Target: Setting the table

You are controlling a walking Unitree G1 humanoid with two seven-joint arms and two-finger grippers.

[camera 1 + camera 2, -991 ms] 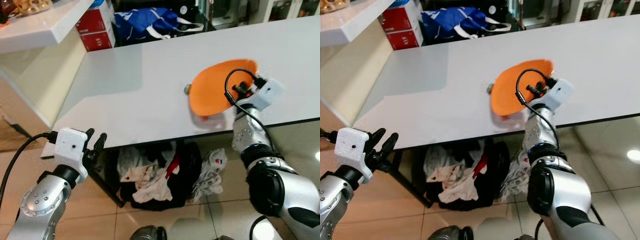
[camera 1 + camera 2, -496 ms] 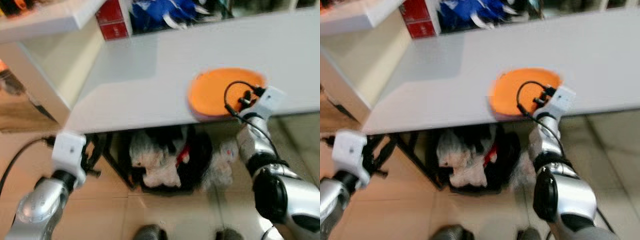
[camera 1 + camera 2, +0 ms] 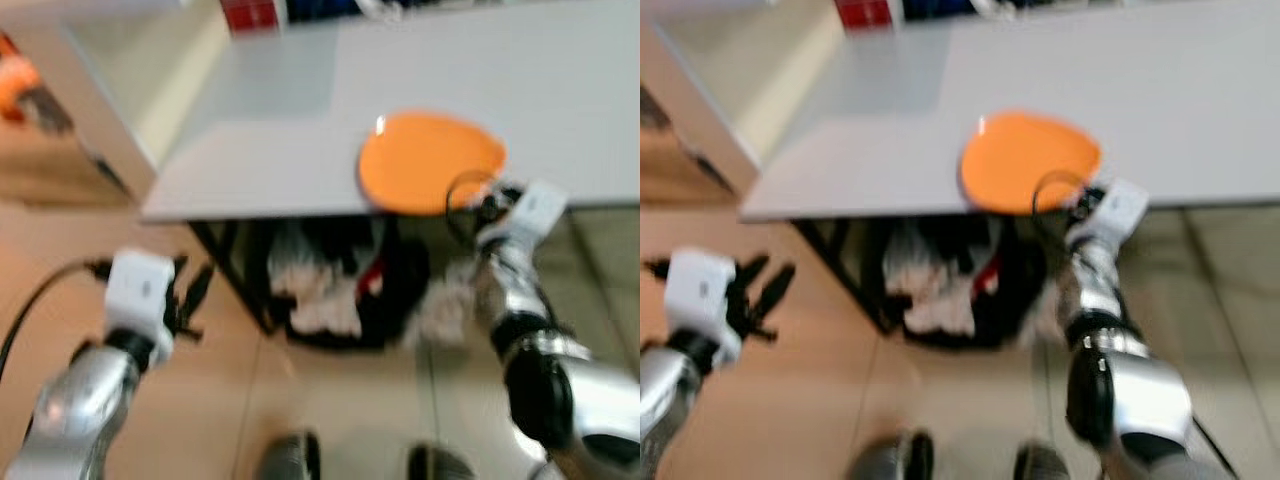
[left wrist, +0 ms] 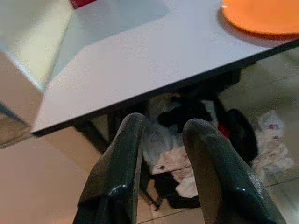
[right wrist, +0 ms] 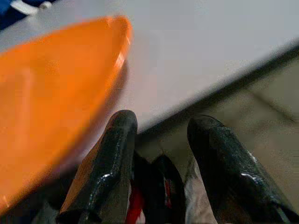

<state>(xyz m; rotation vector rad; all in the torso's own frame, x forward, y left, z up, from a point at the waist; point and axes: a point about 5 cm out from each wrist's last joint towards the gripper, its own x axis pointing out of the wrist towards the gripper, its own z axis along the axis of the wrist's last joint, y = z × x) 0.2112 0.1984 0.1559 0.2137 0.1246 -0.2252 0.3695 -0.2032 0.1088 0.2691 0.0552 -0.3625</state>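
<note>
Orange plate (image 3: 430, 172) flat at white table (image 3: 300, 150) edge; right gripper (image 5: 159, 163) fingers released just off it, left gripper (image 4: 161, 154) fingers released in front of the table at about its height.

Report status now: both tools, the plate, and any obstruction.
Right tool open, just off the table edge. Left tool open, in front of the table at about its height. Orange plate flat at table's near edge. Laundry pile underneath.

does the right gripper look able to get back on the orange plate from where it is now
Probably yes. The right gripper sits open just off the near edge of the white table, right beside the round orange plate lying flat at that edge. Nothing stands between them.
</note>
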